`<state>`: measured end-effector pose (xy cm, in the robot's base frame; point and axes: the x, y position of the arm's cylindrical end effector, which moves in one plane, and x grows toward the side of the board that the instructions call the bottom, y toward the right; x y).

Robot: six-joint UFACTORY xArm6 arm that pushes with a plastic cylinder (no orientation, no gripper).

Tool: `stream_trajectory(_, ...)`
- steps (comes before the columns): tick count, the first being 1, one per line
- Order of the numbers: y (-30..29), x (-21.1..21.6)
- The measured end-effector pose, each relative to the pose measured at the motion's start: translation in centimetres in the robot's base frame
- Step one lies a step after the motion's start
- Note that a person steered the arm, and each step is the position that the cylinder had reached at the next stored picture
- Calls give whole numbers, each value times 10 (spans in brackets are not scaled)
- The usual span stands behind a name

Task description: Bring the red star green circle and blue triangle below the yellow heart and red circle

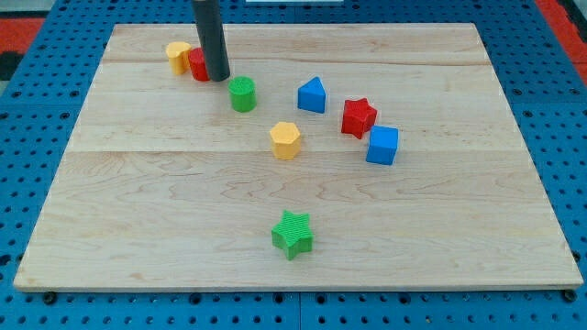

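We carry no jaws at all, so there is nothing to call apart or together; our arm ends in a plain dark rod, and our tip [218, 78] rests on the board at the view's upper left, touching or just beside the red circle [197, 64], which it partly hides. The yellow heart [178, 56] sits right against that red circle on its left side, so the two marker blocks are already paired near the view's top. Just to the lower right of our tip stands the green circle [242, 93], near but apart from it. Farther right lies the blue triangle [312, 95], and beyond it the red star [359, 117], which almost touches a blue cube [382, 145] at its lower right. A yellow hexagon [285, 139] sits between the green circle and the red star, a little lower, and a green star [293, 233] lies well apart toward the view's bottom on the wooden board [138, 229]. We judge the gathering step to be barely begun: all three blocks still lie off to the right of the pair, not beneath it. The next move likely calls for getting our tip round to the right side of the green circle and pushing it leftward and down, without nudging the red circle.
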<state>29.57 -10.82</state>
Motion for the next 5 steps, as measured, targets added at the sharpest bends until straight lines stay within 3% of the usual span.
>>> stream_trajectory(1, 53, -7)
stream_trajectory(2, 149, -18)
stream_trajectory(3, 269, 8)
stream_trajectory(4, 340, 71)
stream_trajectory(5, 324, 129)
